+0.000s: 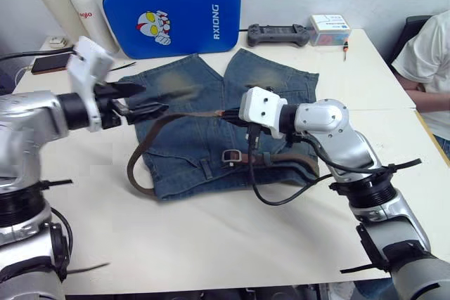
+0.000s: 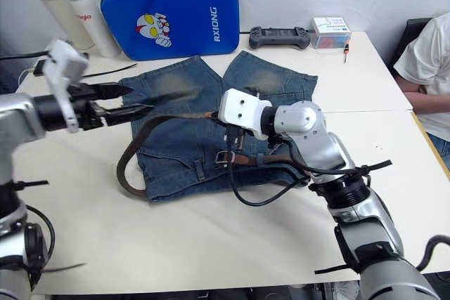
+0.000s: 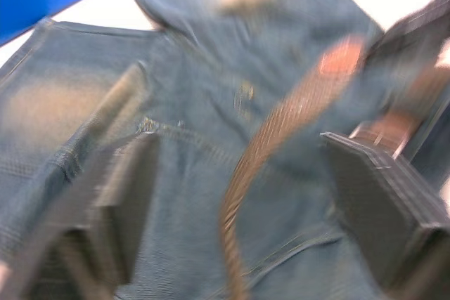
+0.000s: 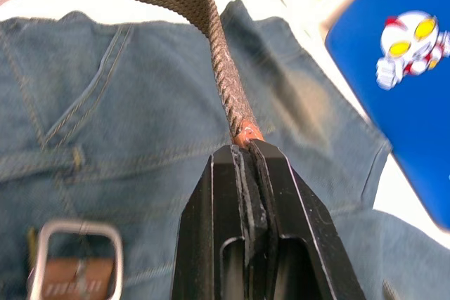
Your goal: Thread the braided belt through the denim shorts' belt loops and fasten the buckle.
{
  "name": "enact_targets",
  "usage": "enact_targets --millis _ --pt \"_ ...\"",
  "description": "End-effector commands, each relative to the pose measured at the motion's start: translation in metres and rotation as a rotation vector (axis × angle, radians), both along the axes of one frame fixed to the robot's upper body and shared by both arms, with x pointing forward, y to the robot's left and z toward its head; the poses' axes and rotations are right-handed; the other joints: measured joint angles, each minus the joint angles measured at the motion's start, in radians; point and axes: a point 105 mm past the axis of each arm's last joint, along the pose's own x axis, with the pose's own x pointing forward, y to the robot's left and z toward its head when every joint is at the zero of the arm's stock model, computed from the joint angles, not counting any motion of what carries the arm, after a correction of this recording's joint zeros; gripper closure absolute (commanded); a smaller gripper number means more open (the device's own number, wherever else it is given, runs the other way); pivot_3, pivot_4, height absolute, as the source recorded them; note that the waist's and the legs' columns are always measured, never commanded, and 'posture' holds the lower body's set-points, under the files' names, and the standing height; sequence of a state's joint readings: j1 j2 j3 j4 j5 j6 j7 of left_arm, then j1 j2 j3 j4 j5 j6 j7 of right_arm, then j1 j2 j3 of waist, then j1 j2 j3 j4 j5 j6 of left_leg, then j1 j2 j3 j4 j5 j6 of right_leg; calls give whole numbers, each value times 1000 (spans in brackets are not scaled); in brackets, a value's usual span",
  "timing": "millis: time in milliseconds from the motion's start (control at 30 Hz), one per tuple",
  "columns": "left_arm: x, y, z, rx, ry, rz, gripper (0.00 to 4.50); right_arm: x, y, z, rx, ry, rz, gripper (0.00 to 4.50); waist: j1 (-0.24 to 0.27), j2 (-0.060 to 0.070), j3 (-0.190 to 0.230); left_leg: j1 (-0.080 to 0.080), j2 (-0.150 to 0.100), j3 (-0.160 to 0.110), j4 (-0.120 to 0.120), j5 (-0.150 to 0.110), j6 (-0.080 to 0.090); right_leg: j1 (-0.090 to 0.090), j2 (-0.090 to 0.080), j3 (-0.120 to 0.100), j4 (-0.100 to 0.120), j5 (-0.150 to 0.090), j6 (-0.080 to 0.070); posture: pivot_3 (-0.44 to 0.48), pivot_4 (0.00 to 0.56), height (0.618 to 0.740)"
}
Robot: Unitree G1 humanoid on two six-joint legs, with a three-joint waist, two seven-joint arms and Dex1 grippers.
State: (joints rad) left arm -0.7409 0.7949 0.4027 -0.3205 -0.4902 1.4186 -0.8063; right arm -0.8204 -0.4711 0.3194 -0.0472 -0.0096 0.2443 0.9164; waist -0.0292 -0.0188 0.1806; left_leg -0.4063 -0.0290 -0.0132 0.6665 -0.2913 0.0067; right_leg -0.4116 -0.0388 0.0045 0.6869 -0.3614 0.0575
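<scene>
While the head view shows the braided belt (image 1: 140, 147) looped over the denim shorts (image 1: 211, 128), the buckle (image 1: 233, 156) lies at the waistband. Left wrist: left gripper (image 3: 239, 194) gapes empty astride the strap. Right wrist: right gripper (image 4: 247, 147) pinches the tan tip; a tug could slip it.

l gripper (image 1: 144, 100) fingers spread, held above table, r gripper (image 4: 246, 147) fingers pinched closed, arm bent inward
</scene>
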Motion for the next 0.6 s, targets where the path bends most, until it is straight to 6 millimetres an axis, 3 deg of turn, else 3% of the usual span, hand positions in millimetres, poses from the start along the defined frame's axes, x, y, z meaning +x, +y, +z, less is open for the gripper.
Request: enact_targets --millis 33,133,267,400,600 --pt "-21 3 10 -177 52 -41 73 -3 6 13 9 -106 34 4500 0 0 0 0 0 0 0 0 0 0 0 0 1 0 0 0 150 740" --pt "-44 -6 4 -272 110 -212 73 -5 9 11 3 -142 58 4500 0 0 0 0 0 -1 1 0 -1 0 0 0 1 0 0 0 150 740" --pt "-70 -16 -39 -435 359 -234 73 -10 16 13 13 -213 108 4500 -17 -2 -1 4 0 -1 0 0 -2 1 -1 0 3 0 0 0 150 740" --pt "-51 -30 -64 -689 375 -18 73 -15 18 13 19 -255 139 4500 -4 -2 0 4 2 -3 0 -1 -3 2 0 0 2 0 0 0 150 740" --pt "-28 -57 -66 -1010 395 264 73 -17 15 10 16 -259 143 4500 24 -3 -1 4 1 -3 8 -1 -1 7 0 -1 -6 0 0 0 150 740"
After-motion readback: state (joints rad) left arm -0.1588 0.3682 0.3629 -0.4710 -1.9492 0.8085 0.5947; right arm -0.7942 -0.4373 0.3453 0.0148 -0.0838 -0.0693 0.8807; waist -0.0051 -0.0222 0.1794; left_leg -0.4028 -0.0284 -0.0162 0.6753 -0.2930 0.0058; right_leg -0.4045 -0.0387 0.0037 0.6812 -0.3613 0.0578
